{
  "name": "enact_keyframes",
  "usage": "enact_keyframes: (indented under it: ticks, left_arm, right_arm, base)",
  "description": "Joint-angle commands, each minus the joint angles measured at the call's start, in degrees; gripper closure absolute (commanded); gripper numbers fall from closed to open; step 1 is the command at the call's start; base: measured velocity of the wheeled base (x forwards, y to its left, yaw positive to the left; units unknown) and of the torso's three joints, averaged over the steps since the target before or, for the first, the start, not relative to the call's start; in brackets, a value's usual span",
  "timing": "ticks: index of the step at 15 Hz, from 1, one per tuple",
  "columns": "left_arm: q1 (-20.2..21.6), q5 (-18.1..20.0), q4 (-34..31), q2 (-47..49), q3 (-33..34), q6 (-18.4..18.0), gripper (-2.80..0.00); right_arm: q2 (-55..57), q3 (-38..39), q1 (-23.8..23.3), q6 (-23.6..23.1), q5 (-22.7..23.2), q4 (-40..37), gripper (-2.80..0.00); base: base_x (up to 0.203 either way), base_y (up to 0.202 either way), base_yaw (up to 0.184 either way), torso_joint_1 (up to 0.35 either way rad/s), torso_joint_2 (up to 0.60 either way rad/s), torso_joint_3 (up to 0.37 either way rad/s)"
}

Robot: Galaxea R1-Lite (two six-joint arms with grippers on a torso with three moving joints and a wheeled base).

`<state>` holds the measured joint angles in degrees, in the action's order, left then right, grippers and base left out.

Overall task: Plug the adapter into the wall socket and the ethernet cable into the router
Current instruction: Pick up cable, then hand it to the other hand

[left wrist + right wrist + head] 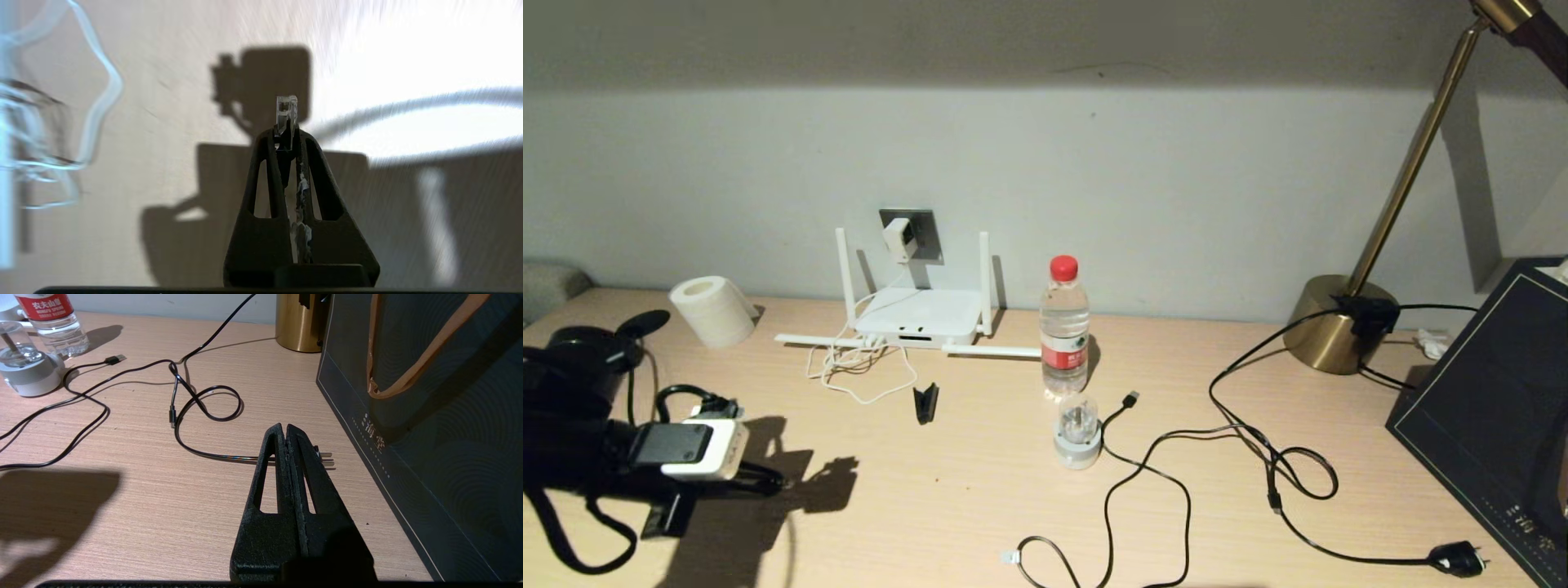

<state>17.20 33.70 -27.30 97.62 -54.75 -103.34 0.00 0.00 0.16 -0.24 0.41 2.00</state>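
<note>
The white adapter [898, 238] sits in the grey wall socket [920, 231], and its thin cord drops to the white router [920, 319] below, whose antennas are spread. My left gripper [768, 482] hovers low over the desk at the front left. In the left wrist view this gripper [287, 132] is shut on the clear-tipped plug of the ethernet cable [286, 110], which sticks out past the fingertips. A small black angular piece [925, 403] lies in front of the router. My right gripper [284, 428] is shut and empty at the right, beside the dark bag.
A water bottle [1063, 327] and a round white-and-clear plug piece [1078, 441] stand mid-desk. Black cables with a USB end [1131, 398] and a mains plug [1458, 559] loop across the right half. A brass lamp base [1339, 322], dark bag [1486, 408] and paper roll [712, 310] line the edges.
</note>
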Motion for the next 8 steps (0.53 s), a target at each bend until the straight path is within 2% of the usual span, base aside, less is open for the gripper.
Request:
enact_keyframes:
  ticks: [1,3,4,6,8]
  left_arm:
    - [-1.5,1.1,0.4,-6.7,0.9,2.3,0.0]
    - [-2.7,3.7,3.4,-11.6,5.3,6.5,0.0]
    - [-3.0,6.4,7.0,-13.0,7.4,9.4,0.0]
    - [-5.4,7.5,11.3,-13.5,7.6,14.3,0.0]
    - [-9.0,7.4,13.9,-13.0,6.9,20.7,0.0]
  right_arm:
    - [0.0,0.6,0.0,0.0,0.0,0.0,0.0]
    - [0.0,0.6,0.0,0.0,0.0,0.0,0.0]
    - [0.0,0.6,0.0,0.0,0.0,0.0,0.0]
    - [0.0,0.6,0.0,0.0,0.0,0.0,0.0]
    - [0.0,0.6,0.0,0.0,0.0,0.0,0.0]
  base:
    - [0.0,0.0,0.0,0.0,0.0,0.0]
    - [0.0,0.0,0.0,0.0,0.0,0.0]
    - [0.0,0.0,0.0,0.0,0.0,0.0]
    - [0.0,0.0,0.0,0.0,0.0,0.0]
    - [0.0,0.0,0.0,0.0,0.0,0.0]
